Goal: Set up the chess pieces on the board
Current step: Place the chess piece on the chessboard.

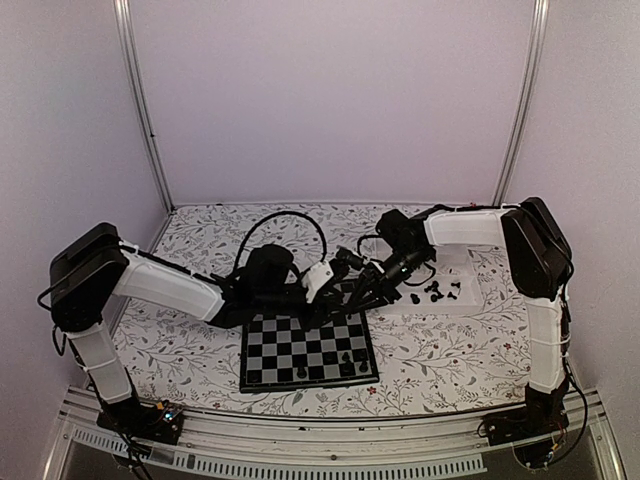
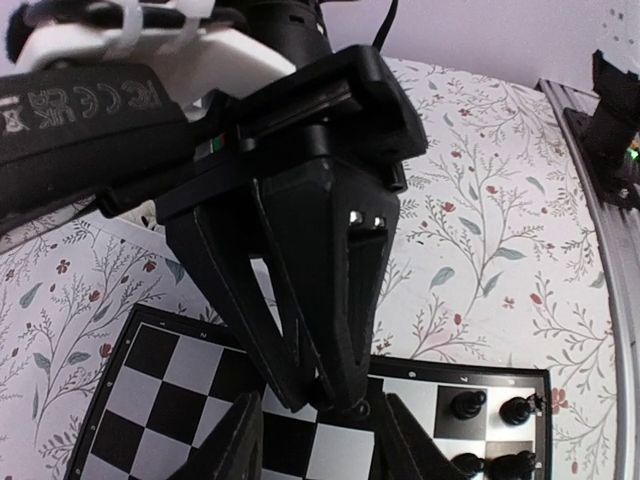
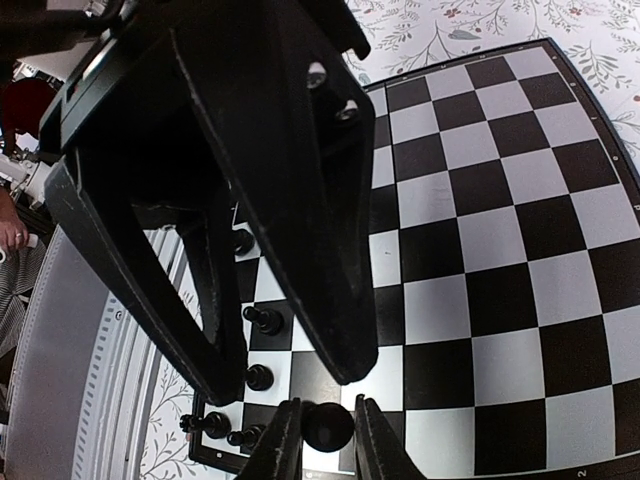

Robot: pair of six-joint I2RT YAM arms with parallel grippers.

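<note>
Chess piece (image 3: 328,424), round and glossy black, pinched in right gripper (image 3: 328,437); left gripper (image 2: 318,442) parted, seemingly empty.

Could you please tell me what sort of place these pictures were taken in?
Most likely a robotics lab cell, not a home: plain walls framed by aluminium posts, a metal rail carrying both arm bases, and a patterned tabletop set with a chessboard.

We are seeing the board (image 1: 300,345) lying on the worktop (image 1: 180,345), around the middle and toward the front edge. A few chess pieces (image 1: 346,360) are standing in the board's near right corner. Behind and right of it, the tray (image 1: 462,272) is holding other pieces (image 1: 437,291).
</note>
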